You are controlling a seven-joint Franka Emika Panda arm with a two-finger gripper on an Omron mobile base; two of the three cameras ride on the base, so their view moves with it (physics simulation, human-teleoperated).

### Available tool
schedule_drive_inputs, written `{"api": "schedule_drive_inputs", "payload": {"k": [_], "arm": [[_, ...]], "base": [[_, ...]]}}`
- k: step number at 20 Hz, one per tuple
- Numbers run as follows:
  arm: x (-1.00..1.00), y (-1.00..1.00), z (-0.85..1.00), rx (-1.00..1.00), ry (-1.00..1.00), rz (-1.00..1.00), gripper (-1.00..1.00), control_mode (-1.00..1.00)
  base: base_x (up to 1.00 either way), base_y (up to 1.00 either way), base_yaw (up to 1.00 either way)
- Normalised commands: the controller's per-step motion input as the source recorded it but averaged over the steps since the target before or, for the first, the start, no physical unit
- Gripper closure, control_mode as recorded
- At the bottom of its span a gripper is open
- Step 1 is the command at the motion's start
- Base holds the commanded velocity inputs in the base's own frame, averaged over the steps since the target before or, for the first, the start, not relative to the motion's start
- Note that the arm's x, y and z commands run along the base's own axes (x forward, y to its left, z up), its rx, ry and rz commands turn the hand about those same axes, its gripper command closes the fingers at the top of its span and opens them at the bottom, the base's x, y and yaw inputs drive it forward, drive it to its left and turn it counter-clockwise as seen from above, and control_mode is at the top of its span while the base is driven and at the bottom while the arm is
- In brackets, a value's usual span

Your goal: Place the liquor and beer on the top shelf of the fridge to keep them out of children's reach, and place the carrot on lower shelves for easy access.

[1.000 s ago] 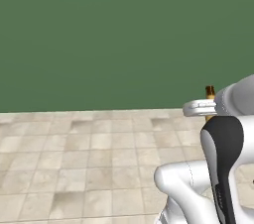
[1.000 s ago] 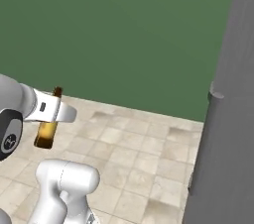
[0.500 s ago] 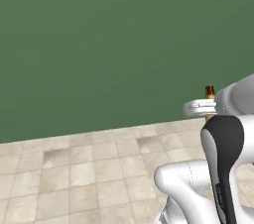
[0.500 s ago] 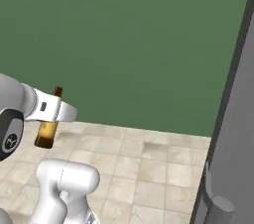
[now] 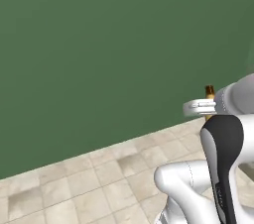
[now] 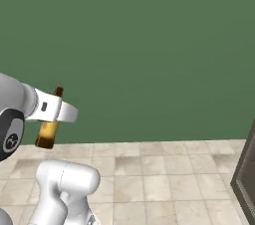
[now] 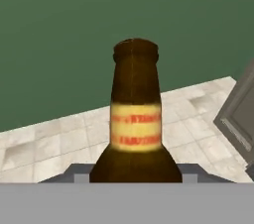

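Note:
My gripper (image 6: 59, 110) is shut on the beer (image 6: 47, 133), a slim amber-brown bottle with a yellowish label, and holds it upright in the air. In the hand view the beer (image 7: 135, 119) stands between the fingers of the gripper (image 7: 135, 174), neck up. From the left base view the bottle's cap (image 5: 210, 91) pokes up behind the gripper (image 5: 202, 107). A dark grey edge of a cabinet (image 6: 247, 171) shows at the right, also in the hand view (image 7: 240, 115). The liquor, the carrot and the shelves are out of view.
A plain green wall (image 6: 149, 45) stands ahead. Beige tiled floor (image 6: 164, 179) stretches below it. The arm's white base (image 5: 193, 188) fills the lower right of the left base view.
The whole picture has shifted, so the base has moved: the grey fridge edge has slid out of the right base view. The beer stays in the gripper, held the same way.

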Motion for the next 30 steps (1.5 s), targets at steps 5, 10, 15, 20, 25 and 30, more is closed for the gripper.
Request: {"api": "schedule_drive_inputs", "payload": {"k": [5,10,15,20,25,30], "arm": [[0.0,0.0,0.0,0.0,0.0,0.0,1.0,1.0],[0.0,0.0,0.0,0.0,0.0,0.0,1.0,1.0],[0.0,0.0,0.0,0.0,0.0,0.0,1.0,1.0],[0.0,0.0,0.0,0.0,0.0,0.0,1.0,1.0],[0.0,0.0,0.0,0.0,0.0,0.0,1.0,1.0],[0.0,0.0,0.0,0.0,0.0,0.0,1.0,1.0]], "base": [[0.44,-0.15,-0.48],[0.26,-0.36,-0.51],[0.21,-0.36,-0.52],[0.25,-0.29,-0.53],[0.26,-0.19,-0.53],[0.29,-0.07,-0.49]]}}
